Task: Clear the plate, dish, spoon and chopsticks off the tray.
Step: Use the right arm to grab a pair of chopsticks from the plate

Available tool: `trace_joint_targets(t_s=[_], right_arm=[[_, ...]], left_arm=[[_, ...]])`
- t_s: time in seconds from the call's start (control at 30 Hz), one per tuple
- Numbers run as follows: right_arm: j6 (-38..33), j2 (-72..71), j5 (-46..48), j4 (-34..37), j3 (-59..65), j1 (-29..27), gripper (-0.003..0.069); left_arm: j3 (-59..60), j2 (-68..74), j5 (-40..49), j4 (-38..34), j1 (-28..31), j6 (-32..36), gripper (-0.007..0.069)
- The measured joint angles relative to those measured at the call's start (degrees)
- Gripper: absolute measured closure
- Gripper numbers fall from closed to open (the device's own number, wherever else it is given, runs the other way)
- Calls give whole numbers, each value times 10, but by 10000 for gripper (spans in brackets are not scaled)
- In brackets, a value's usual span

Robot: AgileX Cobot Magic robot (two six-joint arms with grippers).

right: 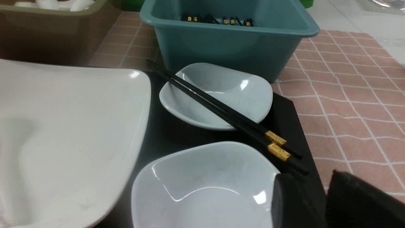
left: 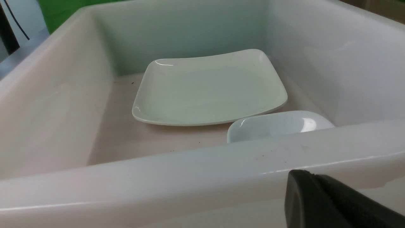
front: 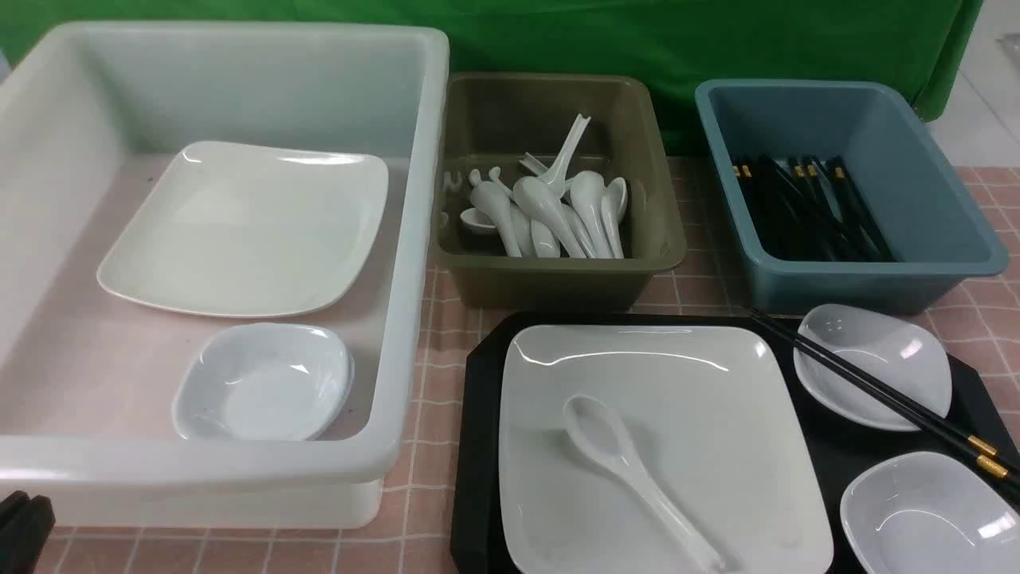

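Only the front view clearly shows the glossy white deep-bowled spoon (front: 613, 450) on the large square white plate (front: 701, 399) (left gripper (front: 24, 518) closed, right gripper (right: 327, 182) slightly parted).

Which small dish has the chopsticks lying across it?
The far dish on the tray, beside the blue tub: the chopsticks lie across its rim. The near tray dish and the dish in the white tub carry nothing.
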Motion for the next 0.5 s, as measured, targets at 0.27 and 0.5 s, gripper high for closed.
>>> trace_joint_targets(t_s=[0.27, 0.5], right_arm=[[0, 0, 0, 0, 0, 0, 414], [0, 0, 0, 0, 0, 0, 414]], left_arm=[[0, 0, 0, 0, 0, 0, 603], [0, 0, 0, 8, 0, 2, 603]])
